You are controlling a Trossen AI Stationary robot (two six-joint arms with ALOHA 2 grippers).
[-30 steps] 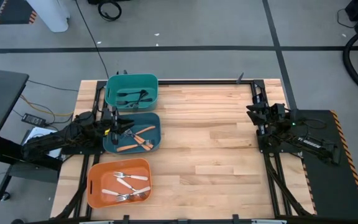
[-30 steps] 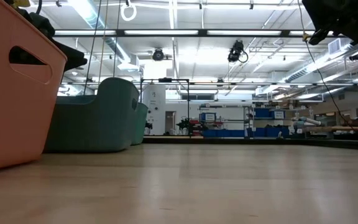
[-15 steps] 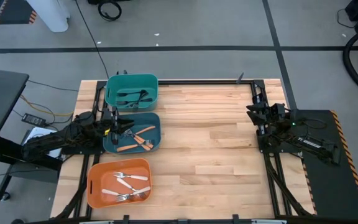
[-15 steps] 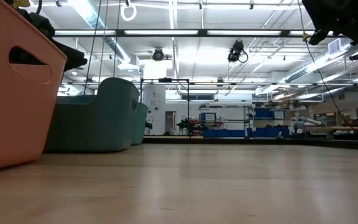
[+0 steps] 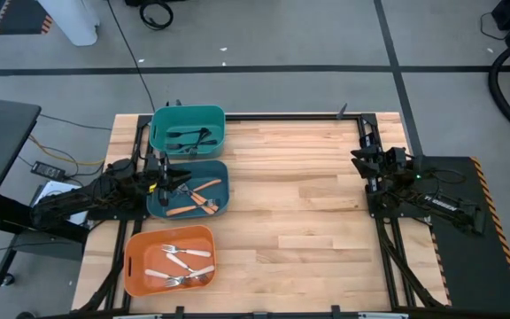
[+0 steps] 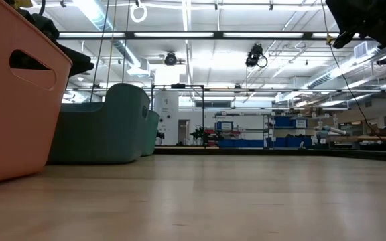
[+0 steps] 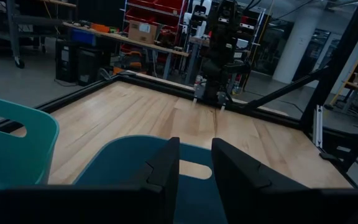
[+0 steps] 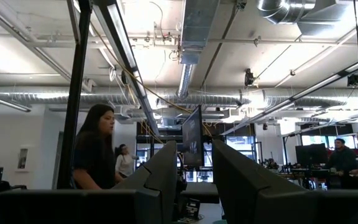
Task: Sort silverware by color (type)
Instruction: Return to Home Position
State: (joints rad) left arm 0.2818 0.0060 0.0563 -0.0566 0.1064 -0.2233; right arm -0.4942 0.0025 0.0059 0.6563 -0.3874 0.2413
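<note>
In the high view three bins stand in a row along the table's left side. The far teal bin [image 5: 187,131] holds black utensils [image 5: 189,137]. The middle blue-teal bin [image 5: 223,174] holds orange-handled utensils [image 5: 195,197]. The near orange bin [image 5: 135,252] holds silver forks with cream handles [image 5: 184,264]. My left gripper [image 5: 181,182] hovers over the middle bin's left part; in the left wrist view [image 7: 195,158] its fingers stand a narrow gap apart with nothing between them. My right gripper [image 5: 359,159] waits at the table's right edge, raised, narrowly open [image 8: 194,162].
Bare wooden table top [image 5: 299,213] stretches between the bins and the right arm. A black frame rail [image 5: 282,115] runs along the far edge. In the low view the orange bin [image 6: 19,87] and the teal bins [image 6: 106,127] stand at the left. People show in the room beyond.
</note>
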